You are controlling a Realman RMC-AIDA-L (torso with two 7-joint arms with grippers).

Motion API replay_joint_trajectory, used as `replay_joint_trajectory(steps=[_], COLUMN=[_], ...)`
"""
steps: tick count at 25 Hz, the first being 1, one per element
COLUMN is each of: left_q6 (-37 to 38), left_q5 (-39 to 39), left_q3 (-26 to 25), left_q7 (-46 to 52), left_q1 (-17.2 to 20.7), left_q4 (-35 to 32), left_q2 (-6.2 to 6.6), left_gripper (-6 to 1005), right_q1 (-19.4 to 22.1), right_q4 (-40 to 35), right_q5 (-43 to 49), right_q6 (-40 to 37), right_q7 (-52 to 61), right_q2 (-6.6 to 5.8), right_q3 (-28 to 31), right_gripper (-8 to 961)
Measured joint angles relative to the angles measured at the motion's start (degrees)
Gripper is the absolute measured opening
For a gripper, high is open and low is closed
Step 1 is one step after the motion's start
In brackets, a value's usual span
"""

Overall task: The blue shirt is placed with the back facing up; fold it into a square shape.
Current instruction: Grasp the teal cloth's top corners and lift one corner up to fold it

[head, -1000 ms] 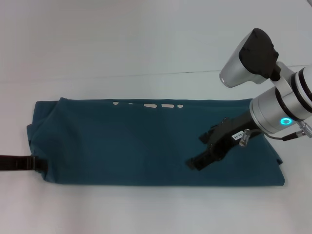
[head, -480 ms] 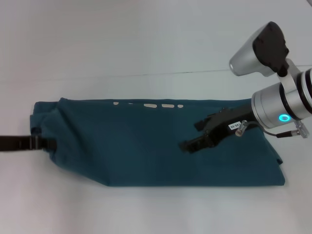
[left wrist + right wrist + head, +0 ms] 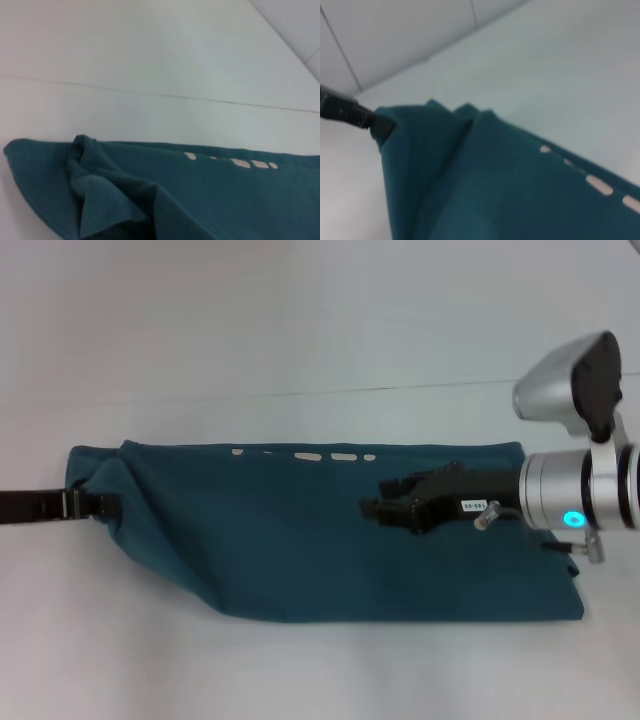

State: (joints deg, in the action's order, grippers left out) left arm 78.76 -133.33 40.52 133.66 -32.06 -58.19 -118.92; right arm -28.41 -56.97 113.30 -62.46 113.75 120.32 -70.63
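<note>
At nine o'clock my left pincer (image 3: pixel 100 506) pinches the blue shirt (image 3: pixel 300 550) by its bunched end, arm cut off. Shirt spans the worktop (image 3: pixel 300 330). At three o'clock, my right pincer (image 3: pixel 375 506) hovers over it; I cannot tell its grip.

Left claw (image 3: pixel 100 505) tips buried in blue shirt (image 3: pixel 300 540) fold.

Silver right arm (image 3: pixel 575 502) — glowing cyan ring, white label on black gripper (image 3: pixel 372 508) — black left gripper (image 3: pixel 105 504).
</note>
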Motion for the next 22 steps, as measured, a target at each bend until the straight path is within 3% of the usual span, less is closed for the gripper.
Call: replay_joint_trajectory(steps=[4, 7, 12, 17, 22], left_q6=[0.5, 0.9, 2.3, 4.4, 5.8], left_q5=[1.3, 1.6, 1.8, 4.4, 7.1], left_q3=[-0.2, -1.2, -2.5, -4.6, -5.3], left_q7=[0.1, 0.2, 0.4, 0.5, 1.0], left_q1=[-0.6, -1.4, -3.2, -5.7, -7.8], left_q4=[-0.1, 0.1, 0.0, 0.5, 0.8], left_q2=[0.70, 1.21, 1.93, 3.26, 4.37], left_gripper=[63, 63, 63, 62, 62], right_q1=[3.2, 4.2, 3.7, 1.1, -1.7], right_q4=[3.7, 7.6, 17.3, 25.5, 28.5], right_q5=[-10.7, -17.4, -32.4, -44.7, -51.5], right_q6=[6.3, 9.5, 12.1, 15.8, 19.4], right_q7=[-10.3, -18.6, -35.4, -46.1, -50.0], right_q2=[0.02, 0.14, 0.36, 0.57, 0.89], right_q3=[-3.5, -5.2, -6.0, -9.1, -12.8], right_gripper=[582, 328, 91, -1, -1])
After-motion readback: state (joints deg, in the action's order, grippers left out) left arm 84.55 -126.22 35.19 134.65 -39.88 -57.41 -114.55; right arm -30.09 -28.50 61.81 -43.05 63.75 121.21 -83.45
